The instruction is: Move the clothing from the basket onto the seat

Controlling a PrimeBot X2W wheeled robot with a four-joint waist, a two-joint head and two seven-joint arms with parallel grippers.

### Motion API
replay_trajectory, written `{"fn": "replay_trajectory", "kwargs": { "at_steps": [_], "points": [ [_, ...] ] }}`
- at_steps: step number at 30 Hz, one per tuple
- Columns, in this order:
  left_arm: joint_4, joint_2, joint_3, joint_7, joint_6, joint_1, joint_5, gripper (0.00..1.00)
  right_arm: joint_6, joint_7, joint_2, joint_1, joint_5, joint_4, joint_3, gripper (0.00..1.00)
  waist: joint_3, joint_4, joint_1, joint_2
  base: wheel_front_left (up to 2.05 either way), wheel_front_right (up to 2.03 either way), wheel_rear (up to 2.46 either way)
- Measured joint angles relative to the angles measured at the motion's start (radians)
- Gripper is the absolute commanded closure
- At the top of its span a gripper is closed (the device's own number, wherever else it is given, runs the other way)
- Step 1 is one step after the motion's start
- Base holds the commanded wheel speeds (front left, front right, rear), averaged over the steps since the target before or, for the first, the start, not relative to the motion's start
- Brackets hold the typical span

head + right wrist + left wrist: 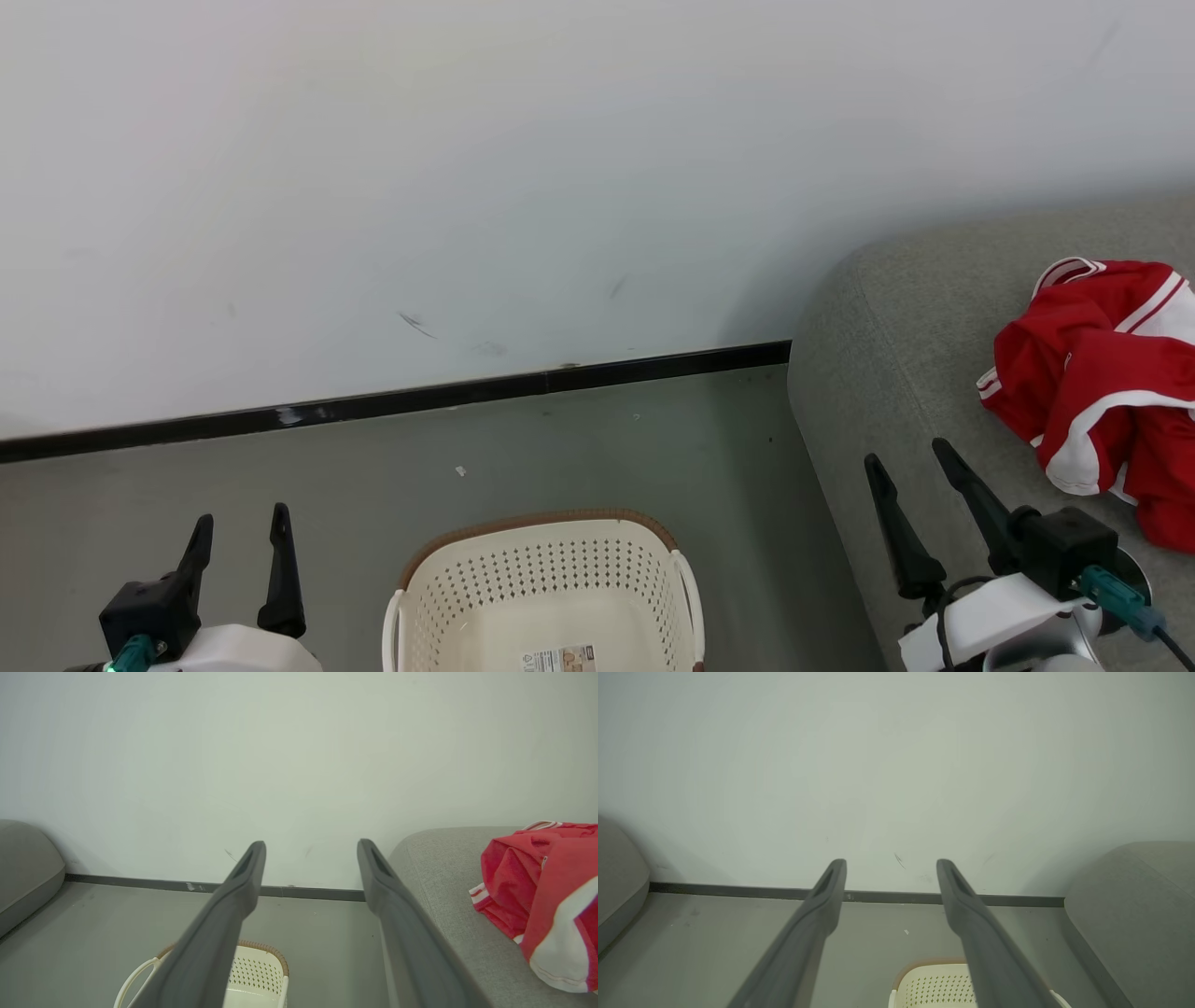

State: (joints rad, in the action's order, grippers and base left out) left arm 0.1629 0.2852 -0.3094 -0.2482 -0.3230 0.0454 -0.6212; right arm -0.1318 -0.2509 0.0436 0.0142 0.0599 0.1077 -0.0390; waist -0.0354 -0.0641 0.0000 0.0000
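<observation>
A white wall (467, 140) with small dark marks meets the grey floor (280, 485) at a black baseboard (392, 402). A grey cushion (616, 882) sits by the wall.

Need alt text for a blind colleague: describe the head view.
Red-and-white clothing lies heaped on the grey seat at right, while the cream basket on the floor at bottom centre looks empty. The left claw and right claw are open, holding nothing.
</observation>
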Motion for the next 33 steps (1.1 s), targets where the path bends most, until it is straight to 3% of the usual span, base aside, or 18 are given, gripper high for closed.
{"fn": "replay_trajectory", "kwargs": {
  "at_steps": [21, 22, 28, 33],
  "points": [
    [-0.007, 0.009, 0.019, -0.001, -0.011, -0.016, 0.027, 0.0, 0.0, 0.0, 0.0, -0.011, 0.021, -0.01, 0.0, 0.0, 0.014, 0.012, 0.0, 0.0, 0.0, 0.0, 0.0],
    [-0.005, 0.007, 0.019, -0.001, -0.013, -0.016, 0.03, 1.0, 0.0, 0.0, -0.001, -0.011, 0.021, -0.008, 0.0, 1.0, 0.014, 0.013, 0.0, 0.0, 0.0, 0.0, 0.0],
    [0.048, -0.053, -0.007, 0.002, -0.011, -0.048, 0.03, 1.0, 0.0, 0.003, -0.013, -0.055, 0.021, 0.054, -0.011, 1.0, 0.014, 0.013, -0.0001, 0.0, 0.0, 0.0, 0.0],
    [0.047, -0.061, 0.008, 0.015, -0.003, -0.055, -0.011, 1.0, 0.0, 0.003, -0.013, -0.071, 0.06, 0.053, -0.02, 1.0, 0.015, 0.014, 0.0, 0.0, 0.0, 0.0, 0.0]
  ]
}}
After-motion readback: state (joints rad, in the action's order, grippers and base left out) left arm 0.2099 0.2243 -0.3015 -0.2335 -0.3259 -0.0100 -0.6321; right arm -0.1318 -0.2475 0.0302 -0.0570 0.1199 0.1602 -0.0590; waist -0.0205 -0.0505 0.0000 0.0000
